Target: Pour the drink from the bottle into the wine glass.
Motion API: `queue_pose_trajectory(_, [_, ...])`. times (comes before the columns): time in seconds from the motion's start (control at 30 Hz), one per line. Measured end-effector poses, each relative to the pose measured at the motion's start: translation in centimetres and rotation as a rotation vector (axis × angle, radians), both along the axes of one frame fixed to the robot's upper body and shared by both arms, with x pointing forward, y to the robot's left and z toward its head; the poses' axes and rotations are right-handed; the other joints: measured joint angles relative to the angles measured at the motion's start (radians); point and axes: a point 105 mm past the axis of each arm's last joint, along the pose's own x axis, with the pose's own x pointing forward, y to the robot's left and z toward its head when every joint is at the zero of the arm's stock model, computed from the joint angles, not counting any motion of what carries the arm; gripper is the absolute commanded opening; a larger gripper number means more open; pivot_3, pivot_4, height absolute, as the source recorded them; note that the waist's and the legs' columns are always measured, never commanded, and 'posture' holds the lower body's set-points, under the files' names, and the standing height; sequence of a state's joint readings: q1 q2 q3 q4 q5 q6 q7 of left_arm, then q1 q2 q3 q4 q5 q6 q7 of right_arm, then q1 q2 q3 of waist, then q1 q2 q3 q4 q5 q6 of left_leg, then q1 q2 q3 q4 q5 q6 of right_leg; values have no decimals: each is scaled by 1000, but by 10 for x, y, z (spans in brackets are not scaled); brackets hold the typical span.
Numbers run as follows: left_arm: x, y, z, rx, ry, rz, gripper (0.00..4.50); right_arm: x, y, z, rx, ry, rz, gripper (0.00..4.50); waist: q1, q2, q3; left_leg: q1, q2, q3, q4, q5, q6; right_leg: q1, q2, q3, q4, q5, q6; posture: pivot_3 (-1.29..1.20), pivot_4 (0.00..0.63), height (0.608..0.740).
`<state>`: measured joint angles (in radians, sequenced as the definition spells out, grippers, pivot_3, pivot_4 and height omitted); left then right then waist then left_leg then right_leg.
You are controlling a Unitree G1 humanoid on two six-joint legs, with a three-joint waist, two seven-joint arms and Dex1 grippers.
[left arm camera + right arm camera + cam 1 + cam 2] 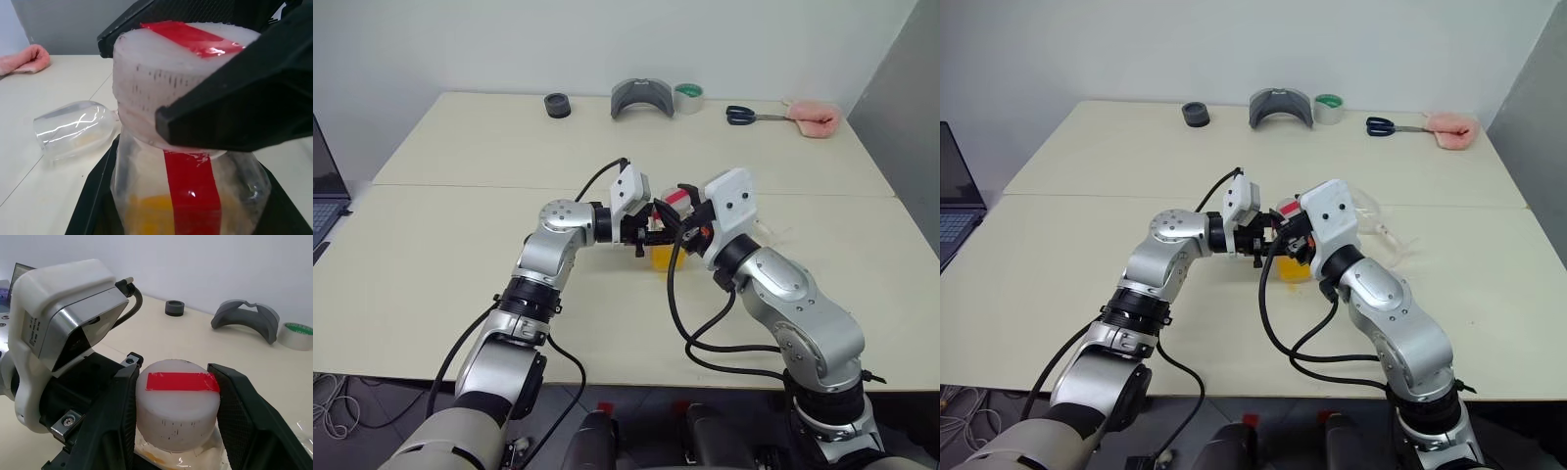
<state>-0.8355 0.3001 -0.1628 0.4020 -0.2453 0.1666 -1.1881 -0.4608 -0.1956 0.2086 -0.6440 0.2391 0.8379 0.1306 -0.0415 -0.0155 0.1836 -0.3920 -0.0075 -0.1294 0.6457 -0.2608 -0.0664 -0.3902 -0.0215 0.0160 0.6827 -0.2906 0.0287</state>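
Wine glass [73, 128] behind bottle [190, 196] (sideways)

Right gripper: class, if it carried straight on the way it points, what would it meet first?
The white round cap with a red strip on the clear plastic bottle, directly ahead; probably the left gripper just behind.

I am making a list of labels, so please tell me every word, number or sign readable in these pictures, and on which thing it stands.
None can be read.
Bottle and its cap: a plain red strip, small dark marks, no letters.
Tape roll: green print, too blurred to read.
Left wrist camera housing: tiny marks, unreadable.
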Motion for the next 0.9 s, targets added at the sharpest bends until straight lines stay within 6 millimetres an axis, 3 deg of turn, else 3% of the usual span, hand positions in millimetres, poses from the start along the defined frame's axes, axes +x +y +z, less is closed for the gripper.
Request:
queue_pose_trajectory(0.17, [0, 1, -1, 4, 4, -6, 1813, 2, -1, -1, -105, -31, 116, 1877, 0, 0, 0, 0, 0, 1, 0, 0, 1, 0, 0, 0, 0, 0, 0, 0, 150, 740])
queue_pose_trajectory(0.37, [-9, -2, -8, 46, 27, -92, 1807, 6, -17, -2, -261, 31, 508, 1877, -3, 0, 0, 0, 0, 1, 0, 0, 1, 1, 0, -1, -1, 0, 0, 0, 150, 740])
queue_pose_trajectory(0.53, [-11, -4, -6, 42, 33, -110, 1798, 10, -22, 3, -268, 70, 598, 1877, -4, 0, 0, 0, 0, 0, 0, 0, 1, 1, 0, -1, 0, 0, 0, 0, 150, 740])
queue_pose_trajectory(0.77, [-7, 3, -1, 19, 34, -76, 1797, 10, -31, -2, -196, 100, 525, 4332, -2, 0, 0, 0, 0, 0, 1, 0, 0, 0, -1, 0, 0, 0, 0, 0, 150, 740])
queue_pose_trajectory(0.9, [-6, 4, 0, 17, 33, -74, 1797, -5, -32, 8, -177, 65, 503, 4374, 1, 0, 0, 0, 0, 0, 0, 0, 0, 0, -1, -1, 0, 0, 0, 0, 150, 740])
